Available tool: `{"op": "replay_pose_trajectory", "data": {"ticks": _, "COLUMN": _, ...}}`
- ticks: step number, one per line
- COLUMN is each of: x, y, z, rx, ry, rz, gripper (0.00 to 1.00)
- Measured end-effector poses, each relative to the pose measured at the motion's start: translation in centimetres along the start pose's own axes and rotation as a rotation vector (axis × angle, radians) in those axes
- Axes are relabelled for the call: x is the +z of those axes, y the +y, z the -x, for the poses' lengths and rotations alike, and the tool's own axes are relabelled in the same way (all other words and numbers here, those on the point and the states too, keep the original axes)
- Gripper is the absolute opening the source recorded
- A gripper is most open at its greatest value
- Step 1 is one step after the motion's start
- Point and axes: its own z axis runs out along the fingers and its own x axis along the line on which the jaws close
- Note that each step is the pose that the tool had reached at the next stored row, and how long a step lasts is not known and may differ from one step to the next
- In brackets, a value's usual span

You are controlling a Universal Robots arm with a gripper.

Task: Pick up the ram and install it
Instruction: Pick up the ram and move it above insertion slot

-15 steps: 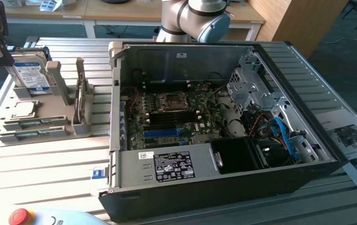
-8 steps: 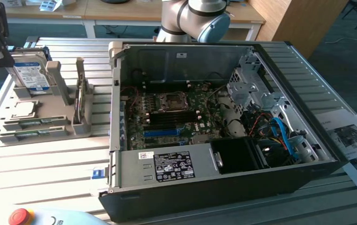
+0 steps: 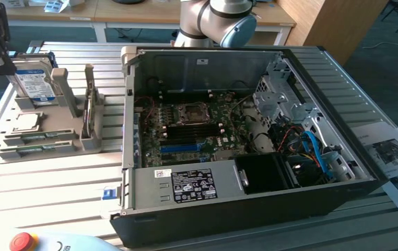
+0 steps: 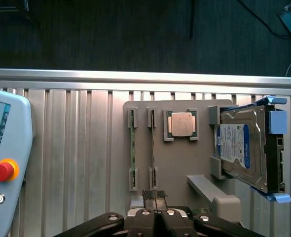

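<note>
Black two-finger gripper (image 4: 155,196) closest to the wrist lens, fingertips pressed together, nothing held. Just ahead of it, standing on edge in a grey slotted holder (image 4: 177,165): thin green ram stick (image 4: 152,148). Probably light, stiff and fragile, so best pinched by the long bare edges. Exterior view: gripper (image 3: 1,60) hovering, ram stick (image 3: 37,138) lower down, well apart.

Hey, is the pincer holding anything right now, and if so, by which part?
Nothing is held. The pincer is shut with nothing between its tips; the ram and a second stick lie in the gray holder.
</note>
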Motion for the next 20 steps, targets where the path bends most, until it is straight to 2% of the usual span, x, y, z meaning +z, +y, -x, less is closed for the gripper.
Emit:
{"op": "replay_pose_trajectory", "data": {"ticks": 1, "x": 0.0, "y": 0.0, "z": 0.0, "rx": 0.0, "ry": -0.0001, "rz": 0.0, "gripper": 0.17}}
{"op": "replay_pose_trajectory", "data": {"ticks": 2, "x": 0.0, "y": 0.0, "z": 0.0, "rx": 0.0, "ry": -0.0001, "rz": 0.0, "gripper": 0.17}}
{"op": "replay_pose_trajectory", "data": {"ticks": 3, "x": 0.0, "y": 0.0, "z": 0.0, "rx": 0.0, "ry": 0.0, "rz": 0.0, "gripper": 0.24}}
{"op": "replay_pose_trajectory", "data": {"ticks": 11, "x": 0.0, "y": 0.0, "z": 0.0, "rx": 0.0, "ry": 0.0, "rz": 0.0, "gripper": 0.24}}
{"op": "replay_pose_trajectory", "data": {"ticks": 13, "x": 0.0, "y": 0.0, "z": 0.0, "rx": 0.0, "ry": -0.0001, "rz": 0.0, "gripper": 0.25}}
{"op": "replay_pose_trajectory", "data": {"ticks": 14, "x": 0.0, "y": 0.0, "z": 0.0, "rx": 0.0, "ry": -0.0001, "rz": 0.0, "gripper": 0.31}}
{"op": "replay_pose_trajectory", "data": {"ticks": 20, "x": 0.14, "y": 0.0, "z": 0.0, "rx": 0.0, "ry": -0.0002, "rz": -0.0003, "gripper": 0.31}}
